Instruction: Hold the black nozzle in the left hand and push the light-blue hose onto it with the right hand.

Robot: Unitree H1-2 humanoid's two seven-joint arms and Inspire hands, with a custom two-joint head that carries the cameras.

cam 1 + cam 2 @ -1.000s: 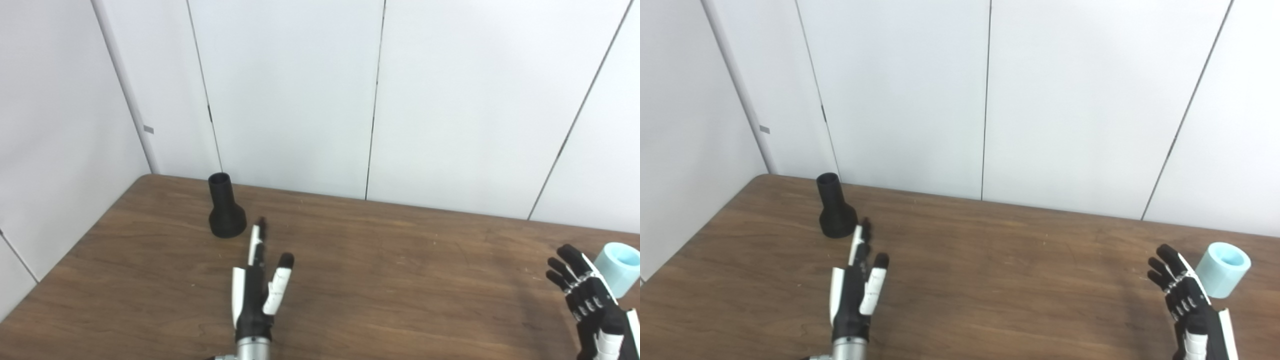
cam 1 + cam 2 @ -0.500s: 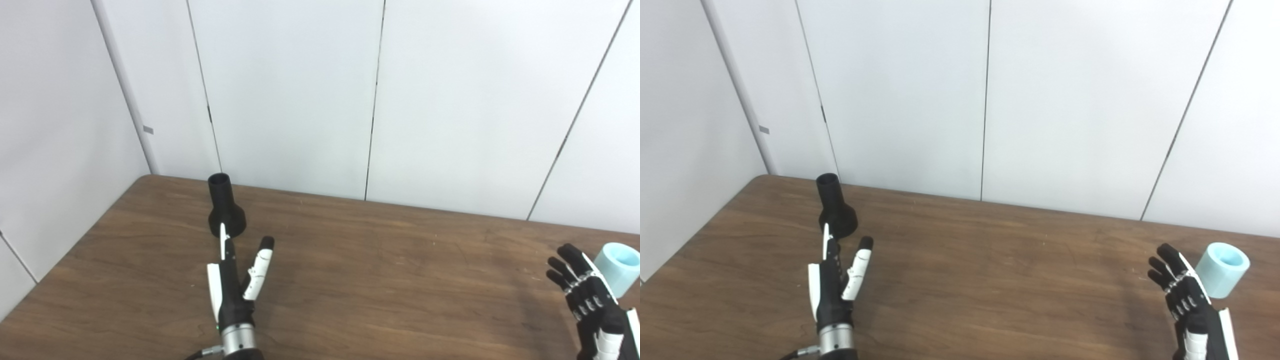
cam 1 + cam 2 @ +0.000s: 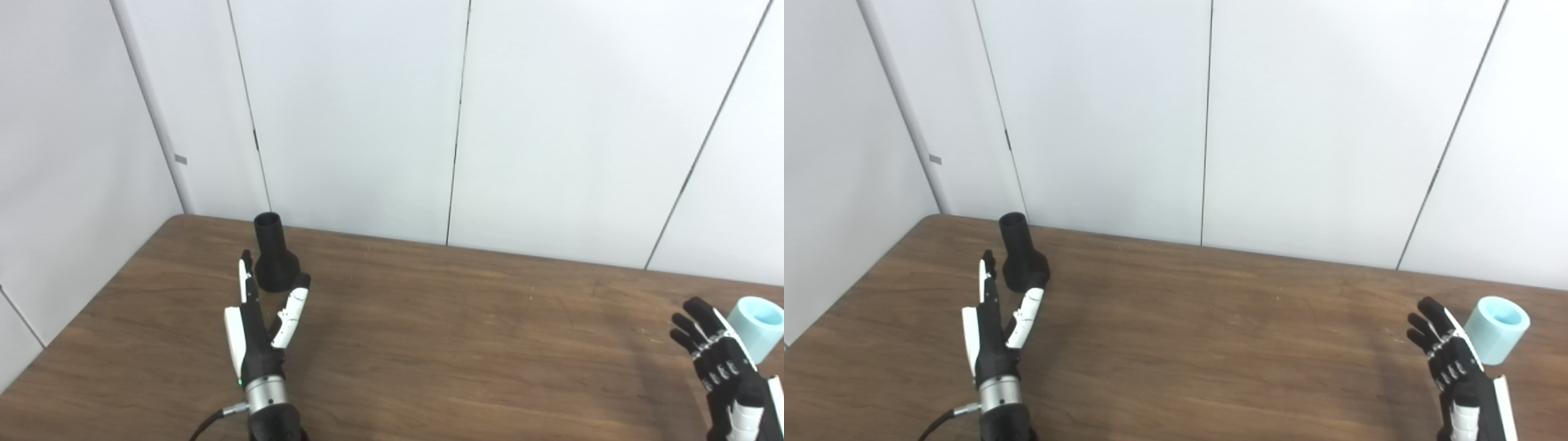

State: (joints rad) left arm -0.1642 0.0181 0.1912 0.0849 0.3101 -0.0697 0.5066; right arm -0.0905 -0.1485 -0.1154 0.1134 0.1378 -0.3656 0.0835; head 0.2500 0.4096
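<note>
The left hand is spread and holds nothing, its fingers and thumb reaching either side of the flared base of the black plastic nozzle — close beside it, though contact cannot be made out. The nozzle stands upright on the brown wooden table, just beyond the fingertips, narrow mouth up. The right hand is likewise unclenched and empty, fingers apart, palm side turned away from the short light-blue hose piece, which sits just beyond it — near, not gripped.

Black-and-white left hand, silver wrist cuff (small green light), black cable, matching right hand
</note>
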